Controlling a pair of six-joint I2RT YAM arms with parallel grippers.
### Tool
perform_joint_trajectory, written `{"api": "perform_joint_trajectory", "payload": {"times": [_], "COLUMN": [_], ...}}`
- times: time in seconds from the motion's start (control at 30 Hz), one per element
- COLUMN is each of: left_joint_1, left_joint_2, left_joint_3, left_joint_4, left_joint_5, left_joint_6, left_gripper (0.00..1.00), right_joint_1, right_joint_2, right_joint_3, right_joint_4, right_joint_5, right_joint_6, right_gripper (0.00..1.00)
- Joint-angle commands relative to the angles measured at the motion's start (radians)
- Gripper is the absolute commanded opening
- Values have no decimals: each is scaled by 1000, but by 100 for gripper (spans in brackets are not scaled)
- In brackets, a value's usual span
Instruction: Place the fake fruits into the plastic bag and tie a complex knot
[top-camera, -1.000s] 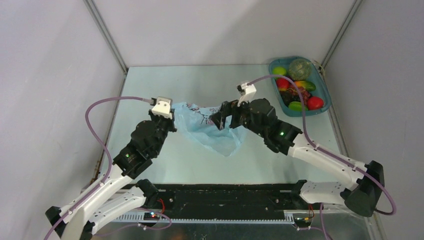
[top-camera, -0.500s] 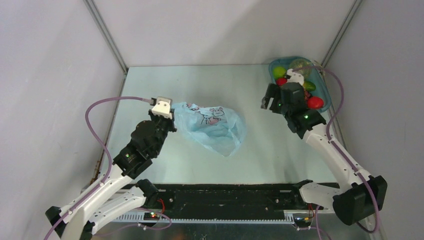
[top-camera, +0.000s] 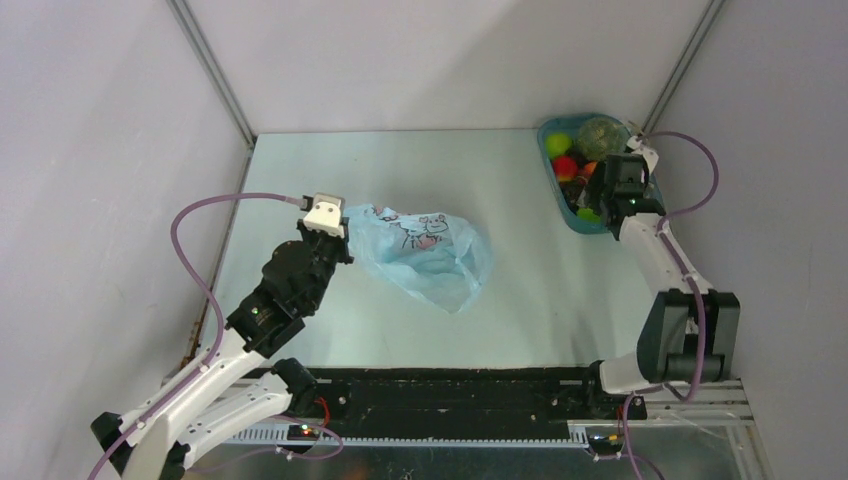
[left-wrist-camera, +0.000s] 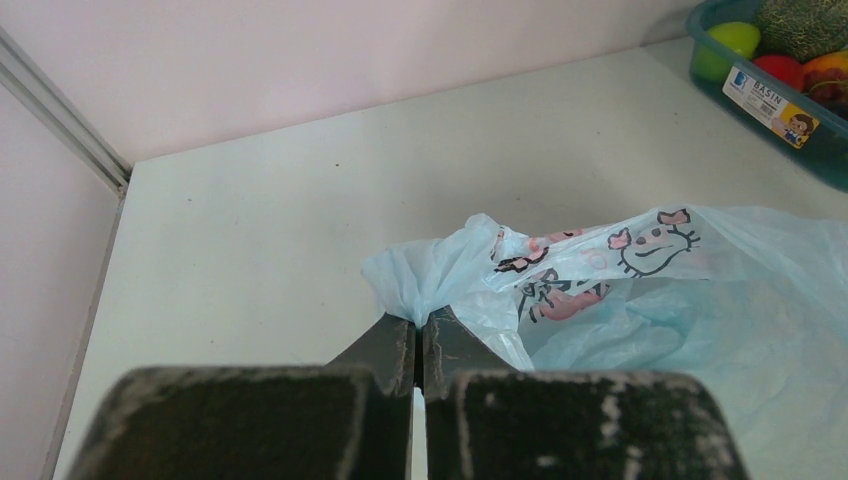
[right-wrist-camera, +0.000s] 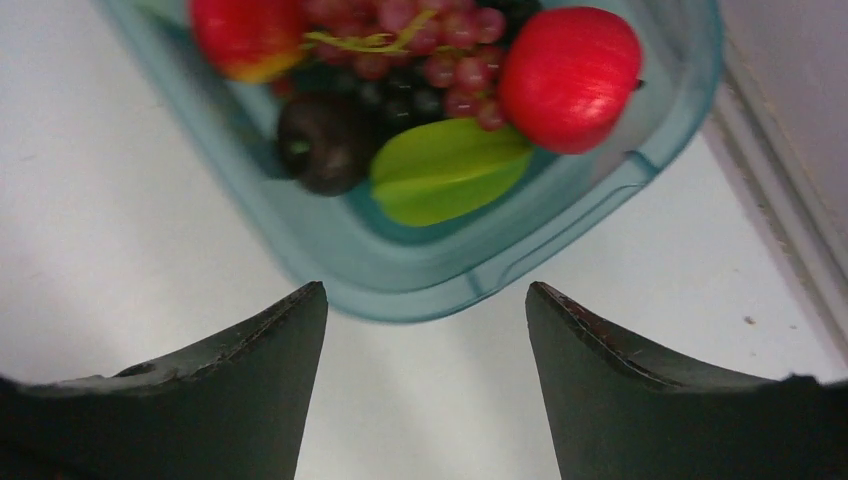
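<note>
Teal tray (right-wrist-camera: 420, 275) at table's (top-camera: 400, 170) far-right corner

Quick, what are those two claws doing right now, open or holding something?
Left gripper: closed, pinching the plastic bag at its edge.
Right gripper: open, empty, by the teal tray.

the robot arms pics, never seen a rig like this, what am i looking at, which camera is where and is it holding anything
These are two robot arms bolted to a table, each ending in a two-finger gripper. The wide picture comes from a fixed camera above and behind them. The other two come from a camera on each wrist, so the dark shapes at the bottom are that arm's own fingers. On the table lie a light-blue plastic bag and a teal tray of fake fruits, among them a red apple and grapes. The left gripper is shut on the bag's edge. The right gripper is open and empty, poised at the tray's end.
</note>
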Motion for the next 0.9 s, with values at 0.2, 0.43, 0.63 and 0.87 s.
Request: {"api": "perform_joint_trajectory", "payload": {"times": [0.2,0.43,0.63,0.87], "left_joint_1": [4,3,3,3], "left_joint_2": [17,21,22,20], "left_joint_3": [-1,-1,-1,0], "left_joint_4": [43,43,42,42], "left_joint_5": [-9,-16,-15,-10], "left_joint_6": [19,26,27,25], "left_gripper": [0,0,0,0], "right_joint_1": [-169,-204,-228,-232], "right_joint_2": [210,330,424,508], "right_joint_3": [119,203,293,358], "right_joint_4": [30,71,31,2], "right_joint_5": [102,76,45,39], "right_joint_6": [-92,-153,-148,-142], "right_gripper": [74,70,70,73]}}
